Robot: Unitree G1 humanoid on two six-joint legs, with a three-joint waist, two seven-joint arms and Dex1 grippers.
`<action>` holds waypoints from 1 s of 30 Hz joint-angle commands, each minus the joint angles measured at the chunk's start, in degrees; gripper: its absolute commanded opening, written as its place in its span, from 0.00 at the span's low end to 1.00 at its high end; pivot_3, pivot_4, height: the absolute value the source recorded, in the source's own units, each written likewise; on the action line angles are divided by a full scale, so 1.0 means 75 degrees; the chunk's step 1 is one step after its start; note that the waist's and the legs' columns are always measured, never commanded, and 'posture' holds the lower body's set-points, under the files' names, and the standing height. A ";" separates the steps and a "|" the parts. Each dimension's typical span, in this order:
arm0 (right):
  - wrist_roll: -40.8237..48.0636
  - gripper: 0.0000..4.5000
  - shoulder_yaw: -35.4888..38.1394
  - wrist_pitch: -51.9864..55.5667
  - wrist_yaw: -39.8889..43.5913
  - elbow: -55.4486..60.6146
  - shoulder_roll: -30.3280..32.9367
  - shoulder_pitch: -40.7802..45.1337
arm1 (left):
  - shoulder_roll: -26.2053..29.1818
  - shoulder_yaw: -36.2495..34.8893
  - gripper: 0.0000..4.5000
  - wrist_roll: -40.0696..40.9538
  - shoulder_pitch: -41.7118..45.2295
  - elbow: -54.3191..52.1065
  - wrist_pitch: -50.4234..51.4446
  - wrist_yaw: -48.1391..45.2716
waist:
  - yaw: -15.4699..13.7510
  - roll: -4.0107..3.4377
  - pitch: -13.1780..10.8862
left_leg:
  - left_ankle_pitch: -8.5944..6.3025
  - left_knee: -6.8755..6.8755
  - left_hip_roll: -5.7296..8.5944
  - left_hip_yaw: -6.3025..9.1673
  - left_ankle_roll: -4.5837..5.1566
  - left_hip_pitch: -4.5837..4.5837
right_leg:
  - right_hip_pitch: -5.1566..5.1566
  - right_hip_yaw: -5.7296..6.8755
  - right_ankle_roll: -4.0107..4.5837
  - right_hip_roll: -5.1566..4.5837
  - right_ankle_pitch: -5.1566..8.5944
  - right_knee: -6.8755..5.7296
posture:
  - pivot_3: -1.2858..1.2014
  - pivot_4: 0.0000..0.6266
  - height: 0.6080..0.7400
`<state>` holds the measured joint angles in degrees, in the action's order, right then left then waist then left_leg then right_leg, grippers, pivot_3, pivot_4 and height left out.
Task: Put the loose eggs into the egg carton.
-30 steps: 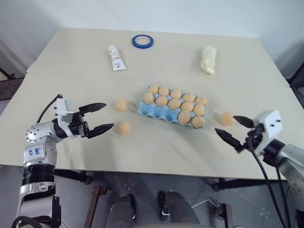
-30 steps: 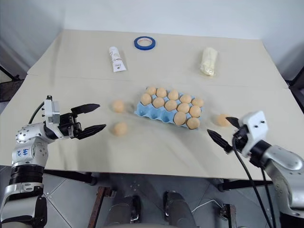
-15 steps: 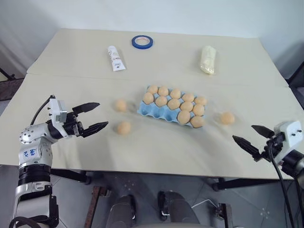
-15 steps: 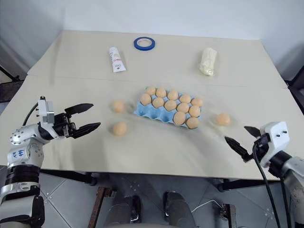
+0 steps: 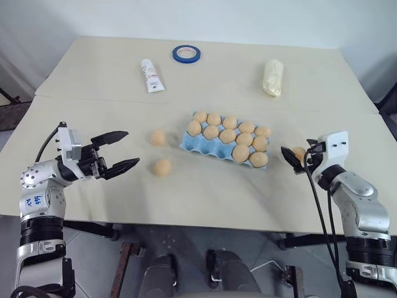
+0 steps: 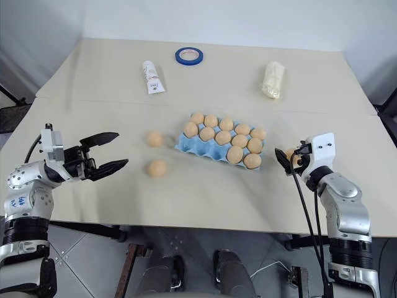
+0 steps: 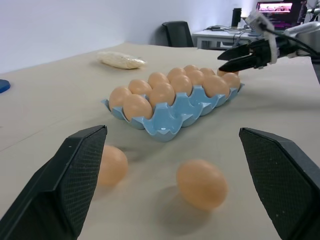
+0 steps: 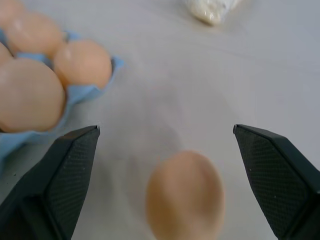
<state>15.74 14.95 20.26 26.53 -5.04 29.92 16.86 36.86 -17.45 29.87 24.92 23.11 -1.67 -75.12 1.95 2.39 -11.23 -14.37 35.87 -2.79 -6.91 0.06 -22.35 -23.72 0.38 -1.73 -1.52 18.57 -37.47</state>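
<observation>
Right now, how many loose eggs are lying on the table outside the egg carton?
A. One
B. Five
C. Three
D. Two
C: two loose eggs lie on the table to the left of the egg carton, and a third egg sits between the open right gripper's fingers, not yet gripped.

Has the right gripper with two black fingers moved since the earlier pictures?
Yes. The right gripper has moved toward the light blue egg carton; its open fingers now flank the loose egg.
</observation>
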 commanded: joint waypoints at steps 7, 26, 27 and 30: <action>-0.0484 0.86 -0.0243 -0.0404 -0.0371 -0.0501 -0.0126 0.0217 | 0.0076 -0.0162 1.00 0.0173 -0.0132 -0.0393 0.0020 0.0118 | 0.0008 -0.0001 0.0000 | 0.0001 0.0008 0.0001 -0.0001 0.0002 0.0001 | 0.0002 -0.0002 -0.0001 -0.0002 -0.0001 -0.0007 | 0.52 0.24 1.00; 0.0587 0.36 -0.1470 0.2110 -0.0533 0.3545 -0.0946 0.0677 | -0.0035 -0.0149 1.00 0.0245 -0.0289 -0.0601 0.0049 0.0155 | 0.0187 -0.0003 -0.0002 | 0.0009 0.0007 -0.0004 0.0004 -0.0010 0.0012 | 0.0000 -0.0002 0.0001 0.0001 0.0000 -0.0032 | 0.52 0.24 1.00; 0.0514 0.36 -0.1644 0.2153 -0.0606 0.3546 -0.1074 0.0784 | -0.0042 -0.0146 1.00 0.0246 -0.0293 -0.0611 0.0049 0.0158 | 0.0174 -0.0003 -0.0002 | 0.0009 0.0006 -0.0004 0.0007 -0.0011 0.0011 | 0.0000 0.0001 0.0004 0.0001 0.0001 -0.0032 | 0.52 0.24 1.00; 0.0166 0.36 -0.2332 0.2144 -0.1085 0.3007 -0.1865 0.1233 | -0.0056 -0.0150 1.00 0.0252 -0.0277 -0.0658 0.0056 0.0202 | 0.0169 -0.0002 -0.0002 | 0.0008 0.0005 -0.0002 0.0007 -0.0009 0.0003 | -0.0002 0.0003 0.0004 -0.0004 0.0001 -0.0021 | 0.52 0.24 1.00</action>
<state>18.04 -0.69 36.47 20.31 17.75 17.37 24.96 36.34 -17.77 30.16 22.80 20.47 -1.26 -73.82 3.21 2.37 -11.25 -14.31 35.91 -2.79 -6.86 -0.01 -22.34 -23.75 0.40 -1.70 -1.57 18.58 -37.62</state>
